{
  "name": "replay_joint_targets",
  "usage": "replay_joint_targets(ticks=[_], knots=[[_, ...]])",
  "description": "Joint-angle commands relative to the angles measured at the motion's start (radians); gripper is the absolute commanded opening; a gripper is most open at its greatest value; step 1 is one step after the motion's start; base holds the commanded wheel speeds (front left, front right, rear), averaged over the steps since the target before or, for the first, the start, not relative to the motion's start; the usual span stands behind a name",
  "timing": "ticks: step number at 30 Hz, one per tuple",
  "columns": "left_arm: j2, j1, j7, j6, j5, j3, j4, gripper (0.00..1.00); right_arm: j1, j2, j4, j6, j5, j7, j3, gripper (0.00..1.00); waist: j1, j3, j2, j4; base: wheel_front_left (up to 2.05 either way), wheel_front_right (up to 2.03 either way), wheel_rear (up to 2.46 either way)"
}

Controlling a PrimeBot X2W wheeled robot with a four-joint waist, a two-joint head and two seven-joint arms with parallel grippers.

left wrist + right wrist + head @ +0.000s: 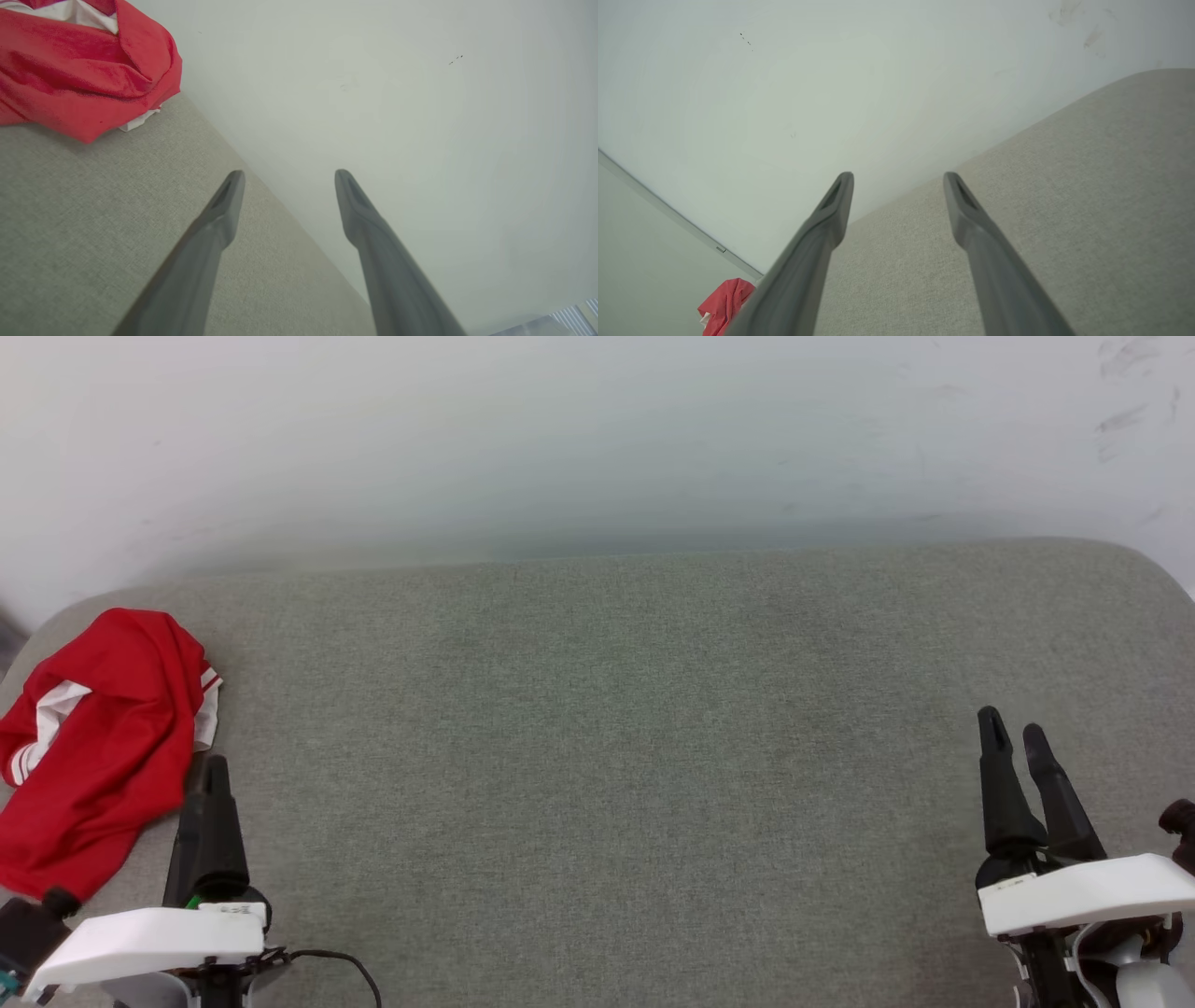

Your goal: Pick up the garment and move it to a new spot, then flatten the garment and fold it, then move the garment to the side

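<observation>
The garment (98, 737) is a bright red shirt with white, striped sleeve parts, crumpled in a heap at the far left of a grey fabric surface. The left wrist view has it at the top left (84, 70); the right wrist view catches a small red corner (726, 303). My left gripper (210, 775) hovers just right of the heap's near edge, open and holding nothing (285, 179). At the lower right, far from the garment, my right gripper (1013, 733) is open and holds nothing (896, 179).
The grey upholstered surface (607, 756) runs wide between the two grippers, with rounded back corners. A pale wall (597, 439) rises directly behind it. A black cable (345, 966) trails from my left wrist at the bottom edge.
</observation>
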Motion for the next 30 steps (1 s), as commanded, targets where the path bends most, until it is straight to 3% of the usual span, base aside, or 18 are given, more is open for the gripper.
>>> replay_joint_targets(ticks=[1, 12, 21, 30], knots=[[0.003, 0.002, -0.01, 0.013, 0.059, -0.012, -0.042, 1.0, -0.022, 0.0, -0.031, 0.002, -0.052, -0.012, 0.008, 1.0, 0.0, 0.001, 0.0, 0.0, 0.0, 0.0, 0.0], [0.003, 0.042, -0.044, 0.087, 0.395, -0.17, -0.14, 1.0, -0.016, 0.0, -0.067, 0.002, -0.269, -0.046, 0.047, 1.0, 0.0, 0.002, 0.0, -0.006, 0.0, 0.0, 0.0], [0.055, 0.059, -0.069, 0.161, 0.533, -0.273, -0.14, 1.0, -0.005, 0.0, -0.064, 0.002, -0.421, -0.071, 0.056, 1.0, 0.0, 0.0, 0.0, -0.009, 0.0, 0.0, 0.0], [0.121, 0.062, -0.092, 0.27, 0.633, -0.379, -0.142, 1.0, -0.003, 0.0, -0.05, 0.002, -0.545, -0.094, 0.06, 1.0, 0.0, 0.002, 0.0, -0.015, 0.0, 0.0, 0.0]])
